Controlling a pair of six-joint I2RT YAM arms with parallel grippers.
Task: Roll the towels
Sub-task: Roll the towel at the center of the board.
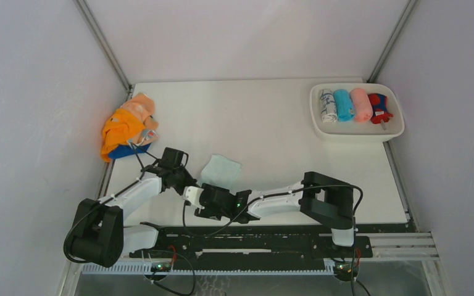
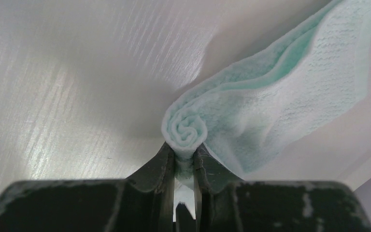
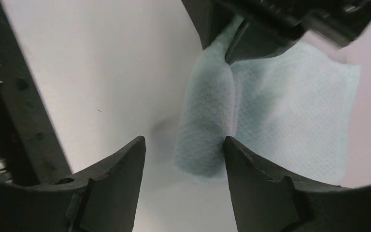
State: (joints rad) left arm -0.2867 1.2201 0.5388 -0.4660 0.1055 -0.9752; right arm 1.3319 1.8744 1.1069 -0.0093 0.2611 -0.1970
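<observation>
Table (image 1: pixel 271 123), white and walled on three sides, fills the top view. The left arm (image 1: pixel 129 194) reaches in from 7 o'clock and the right arm (image 1: pixel 284 196) from 5 o'clock, and their wrists meet near the table's near edge at about 6 o'clock.

A white rectangular tray (image 1: pixel 357 134) sits at 2 o'clock. It holds four rolled towels side by side: a white patterned one (image 1: pixel 328 106), a turquoise one (image 1: pixel 344 105), a pink one (image 1: pixel 361 105) and a dark blue one with red (image 1: pixel 378 106).

At 10 o'clock lies a loose pile of towels (image 1: pixel 126 126), with orange on top, peach behind it and blue underneath.

The mint towel (image 1: pixel 221 168) lies near 6 o'clock, just beyond the two wrists. It is partly rolled: a tight spiral along one edge, the rest flat on the table.

The left gripper (image 2: pixel 184 153) is nearly closed, and its fingers pinch the end of that spiral.

The right gripper (image 3: pixel 183 140) stands wide open and holds nothing. The other end of the roll lies between its fingers, close to the one on the right of its wrist view.
</observation>
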